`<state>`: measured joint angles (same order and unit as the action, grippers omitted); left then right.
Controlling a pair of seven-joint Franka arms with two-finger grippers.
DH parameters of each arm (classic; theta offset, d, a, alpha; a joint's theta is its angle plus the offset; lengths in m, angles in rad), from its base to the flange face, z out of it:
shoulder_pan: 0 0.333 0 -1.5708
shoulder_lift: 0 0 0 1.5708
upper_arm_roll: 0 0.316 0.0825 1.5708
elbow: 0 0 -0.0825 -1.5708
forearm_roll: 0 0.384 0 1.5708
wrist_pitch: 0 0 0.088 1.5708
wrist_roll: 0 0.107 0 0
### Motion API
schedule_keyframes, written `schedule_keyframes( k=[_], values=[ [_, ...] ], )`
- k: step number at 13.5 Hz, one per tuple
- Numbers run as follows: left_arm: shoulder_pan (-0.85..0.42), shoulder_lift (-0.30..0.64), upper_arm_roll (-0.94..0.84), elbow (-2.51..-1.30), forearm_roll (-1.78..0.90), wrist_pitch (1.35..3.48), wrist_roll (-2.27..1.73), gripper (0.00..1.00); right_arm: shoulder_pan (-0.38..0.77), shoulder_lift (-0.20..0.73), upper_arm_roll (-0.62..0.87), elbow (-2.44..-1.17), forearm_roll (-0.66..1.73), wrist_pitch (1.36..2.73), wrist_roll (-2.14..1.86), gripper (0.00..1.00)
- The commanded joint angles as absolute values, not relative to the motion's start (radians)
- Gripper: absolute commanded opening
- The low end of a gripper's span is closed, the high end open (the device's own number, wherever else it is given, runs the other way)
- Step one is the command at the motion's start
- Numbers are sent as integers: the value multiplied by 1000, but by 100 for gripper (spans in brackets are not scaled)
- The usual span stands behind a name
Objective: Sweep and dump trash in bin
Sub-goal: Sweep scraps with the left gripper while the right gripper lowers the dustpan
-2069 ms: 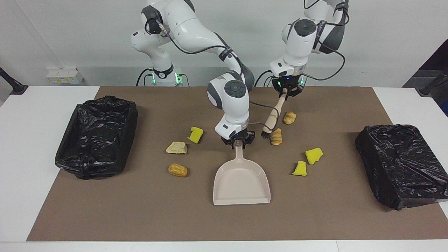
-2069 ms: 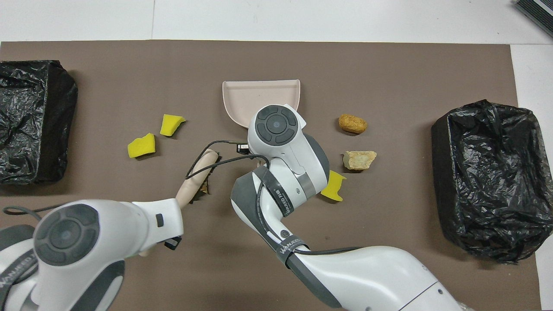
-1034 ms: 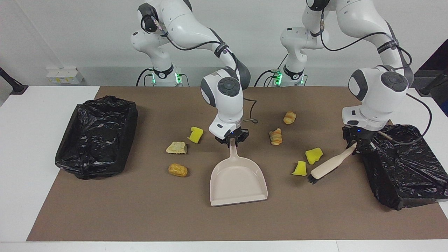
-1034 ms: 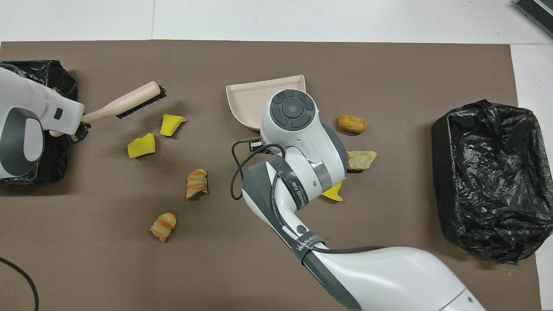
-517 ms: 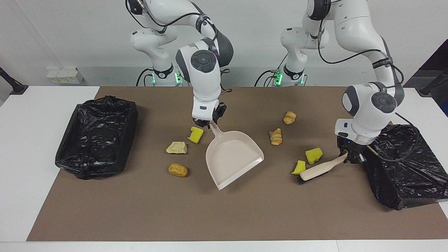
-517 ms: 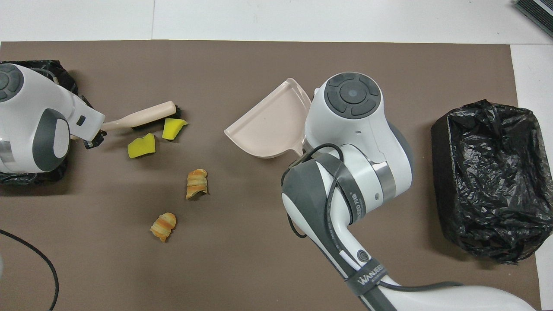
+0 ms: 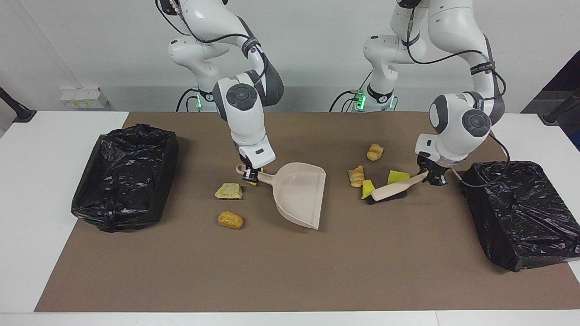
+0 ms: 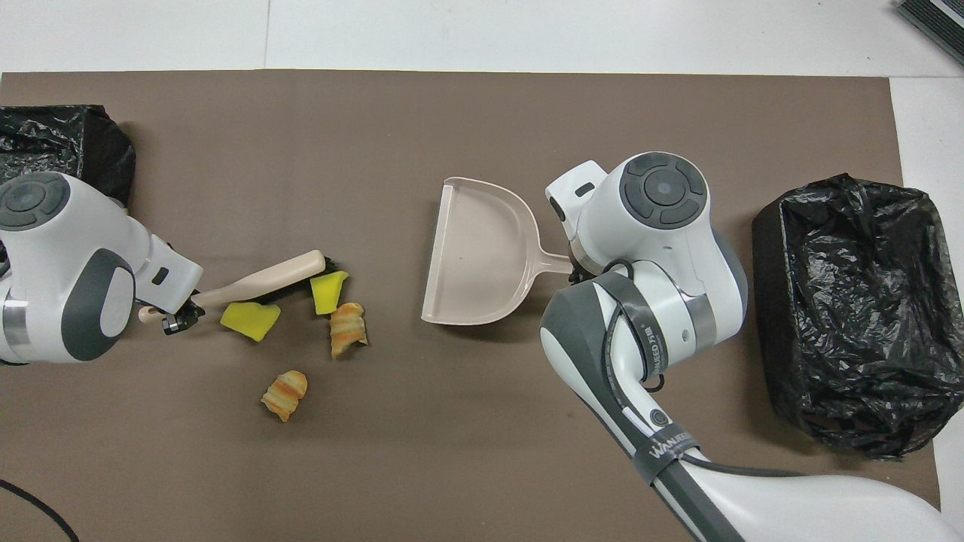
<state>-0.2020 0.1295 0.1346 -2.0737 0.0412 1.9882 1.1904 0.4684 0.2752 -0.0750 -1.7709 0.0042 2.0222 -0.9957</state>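
Brown mat [image 7: 290,280] carries the trash [image 7: 368,189] scattered mid-surface, two yellow chunks against the brush [image 7: 395,189] clamped by the left gripper [image 7: 434,177]; the right gripper [image 7: 250,175] clamps the dustpan [image 7: 300,192] handle, bins [image 7: 124,174] at both ends.

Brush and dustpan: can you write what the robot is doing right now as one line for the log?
left claw: shut on brush, pushing yellow sponge bits | right claw: shut on dustpan handle | dustpan: empty

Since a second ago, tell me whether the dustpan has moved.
Yes. The dustpan, held by the right gripper, has swung round; its mouth now faces the bin at the left arm's end of the table.
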Motion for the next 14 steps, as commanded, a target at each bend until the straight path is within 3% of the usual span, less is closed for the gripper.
schedule_keyframes(
  k=[1, 5, 9, 14],
  values=[
    [-259, -27, 144, -2224, 35, 1939, 1085, 0, 479, 227, -63, -1836, -57, 2051, -1039, 0],
    [-279, -126, 141, -2229, 57, 1918, 820, 0, 489, 229, -64, -1848, -60, 2068, -1072, 0],
    [-287, -259, 129, -2256, 109, 1745, 472, 0, 500, 227, -63, -1871, -72, 2088, -1071, 0],
    [-291, -443, 78, -2456, 107, 1666, -252, 0, 502, 227, -63, -1871, -95, 2089, -1072, 0]
  ],
)
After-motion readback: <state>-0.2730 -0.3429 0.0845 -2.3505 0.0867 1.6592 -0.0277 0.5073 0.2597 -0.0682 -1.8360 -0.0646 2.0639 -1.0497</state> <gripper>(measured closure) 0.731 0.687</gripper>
